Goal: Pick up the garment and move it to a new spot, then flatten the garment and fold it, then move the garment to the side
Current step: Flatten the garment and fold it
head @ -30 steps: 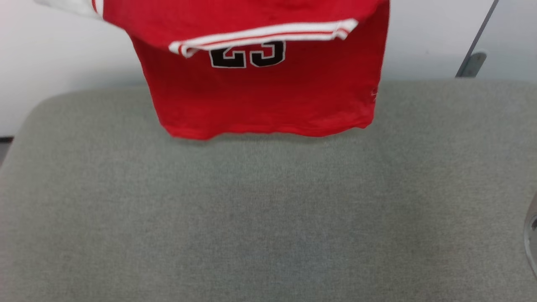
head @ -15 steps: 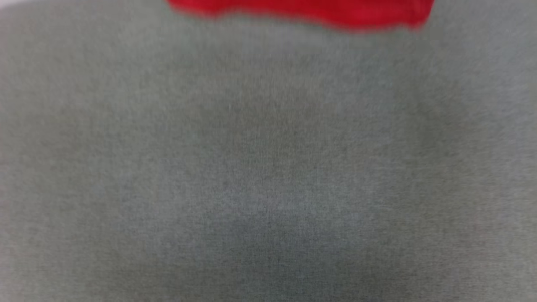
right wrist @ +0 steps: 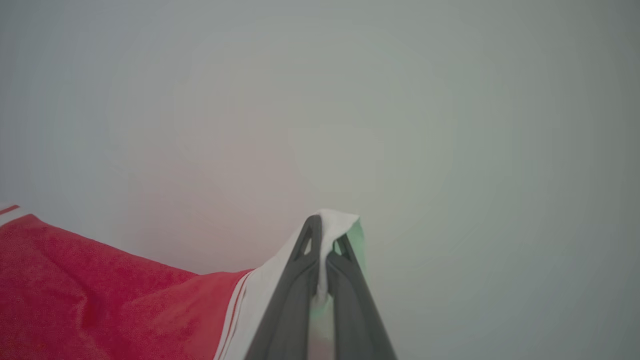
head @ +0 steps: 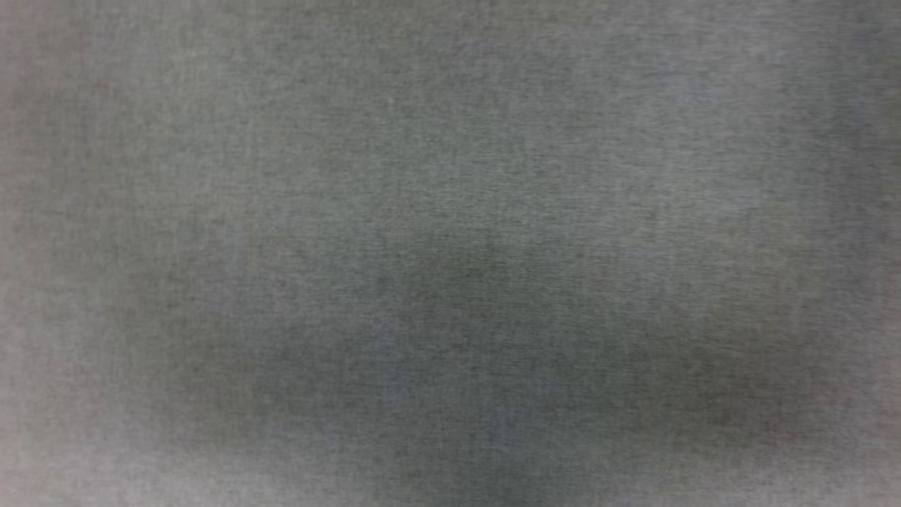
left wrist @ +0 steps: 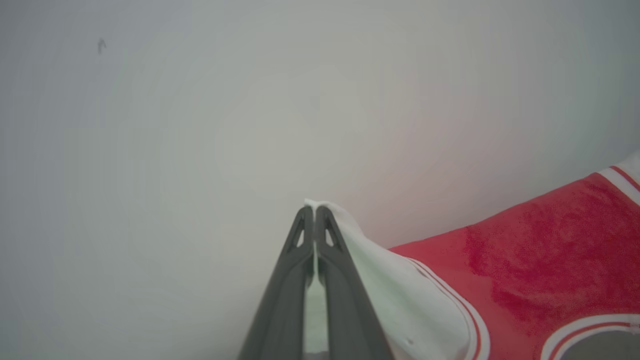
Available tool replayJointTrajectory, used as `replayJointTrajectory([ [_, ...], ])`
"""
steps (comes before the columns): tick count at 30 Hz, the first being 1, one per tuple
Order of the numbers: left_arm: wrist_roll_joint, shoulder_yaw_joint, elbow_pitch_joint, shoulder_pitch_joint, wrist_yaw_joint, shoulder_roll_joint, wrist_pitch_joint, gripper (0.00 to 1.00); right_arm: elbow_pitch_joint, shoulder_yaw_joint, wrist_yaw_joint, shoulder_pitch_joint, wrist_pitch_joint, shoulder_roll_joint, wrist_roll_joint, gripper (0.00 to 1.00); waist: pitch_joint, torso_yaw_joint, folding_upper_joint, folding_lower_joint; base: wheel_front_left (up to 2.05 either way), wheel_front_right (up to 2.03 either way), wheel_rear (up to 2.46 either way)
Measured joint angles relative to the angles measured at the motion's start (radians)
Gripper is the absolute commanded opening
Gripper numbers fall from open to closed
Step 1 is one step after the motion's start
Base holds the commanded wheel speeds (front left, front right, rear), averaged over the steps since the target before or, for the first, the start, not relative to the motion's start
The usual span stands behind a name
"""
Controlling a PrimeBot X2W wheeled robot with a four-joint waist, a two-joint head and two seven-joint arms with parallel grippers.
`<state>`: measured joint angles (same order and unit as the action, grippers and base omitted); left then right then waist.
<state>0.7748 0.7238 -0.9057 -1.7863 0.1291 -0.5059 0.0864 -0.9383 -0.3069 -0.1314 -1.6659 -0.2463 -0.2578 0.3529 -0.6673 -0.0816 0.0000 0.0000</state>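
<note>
garment: red jersey (left wrist: 550,260) was up in the air, slung between the two grippers, red body sagging in the middle (right wrist: 100,290)
trim: white-and-red striped trim (left wrist: 585,325) showed at the lower right of the left wrist view
sleeves: one white sleeve (left wrist: 385,285) led into the left grip, the other (right wrist: 260,295) into the right
left gripper (left wrist: 314,212): jaws together, clamped on the sleeve edge, a bit of white cloth poking past the tips
right gripper (right wrist: 326,230): jaws together, clamped on the other sleeve, cloth draped over the tips
backdrop: plain pale wall (left wrist: 150,125) behind both grips
surface (head: 450,176): grey woven fabric in the head view, blurred, with a soft shadow low of centre
hem: couldn't tell whether it touched the surface
step: looked like the carry to the new spot; flatten and fold not started
next: lower both arms together with the sleeves pulled apart, so the hem lands first and the body lays out flat, then let go
risk: uneven lowering would likely bunch the cloth
</note>
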Motion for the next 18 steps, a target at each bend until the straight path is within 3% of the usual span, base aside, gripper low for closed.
replayJointTrajectory([
  [7,0.119,0.1,0.009,0.15,0.0,-0.003,-0.081,0.0,0.009,-0.1,0.0,0.104,0.083,-0.03,0.183,0.0,0.014,-0.036,0.0,0.0,0.0,0.0,0.0],
  [18,0.248,0.218,0.162,0.416,0.0,-0.161,-0.207,0.0,0.212,-0.233,0.0,0.419,0.331,-0.187,0.459,0.0,0.187,-0.037,0.0001,0.0,0.0,0.0,0.0],
])
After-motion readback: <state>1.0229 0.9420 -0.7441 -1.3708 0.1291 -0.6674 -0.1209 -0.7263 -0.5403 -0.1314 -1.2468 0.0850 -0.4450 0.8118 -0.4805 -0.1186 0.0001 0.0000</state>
